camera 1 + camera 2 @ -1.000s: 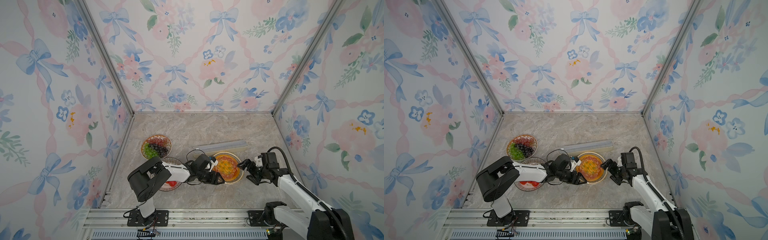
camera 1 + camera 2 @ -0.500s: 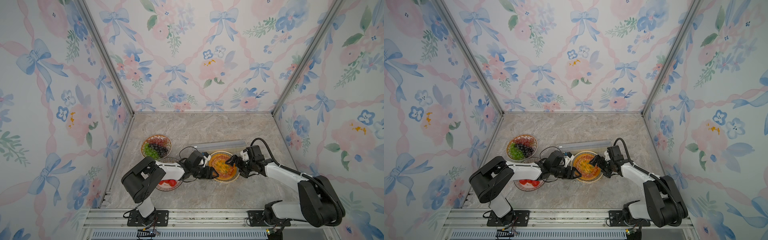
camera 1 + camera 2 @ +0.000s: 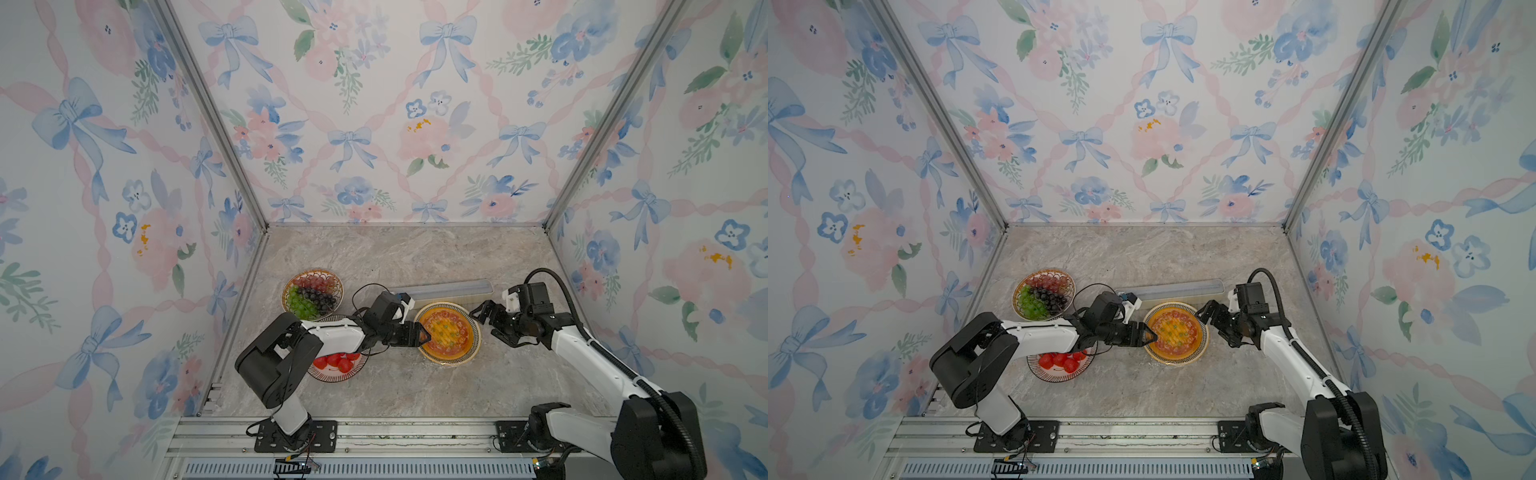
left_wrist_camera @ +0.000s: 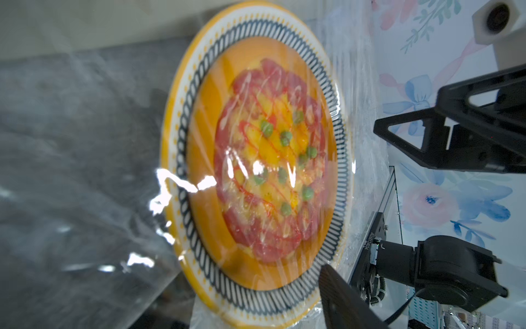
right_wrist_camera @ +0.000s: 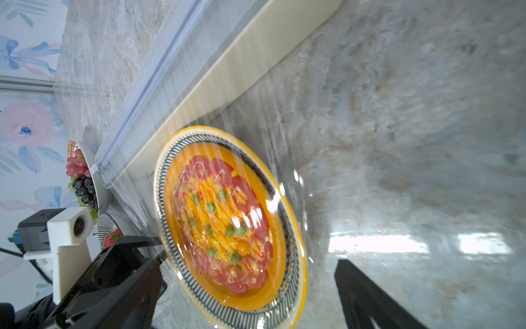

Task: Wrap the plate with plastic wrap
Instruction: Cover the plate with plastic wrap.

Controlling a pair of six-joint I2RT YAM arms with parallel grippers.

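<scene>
Plastic wrap lies stretched over the plate, which sits on the surface just beside the cream box. The right claw, at the plate's rim half a second ago, has drawn back beside it, jaws wide and empty. Glare blurs where the film ends; the left claw reaches low to the plate's opposite rim, jaws parted.

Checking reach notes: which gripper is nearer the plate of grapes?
Left. The left gripper is at the rim of the film-covered plate, on the side facing the plate of grapes. The right gripper is off that plate's opposite rim, farther away.
</scene>
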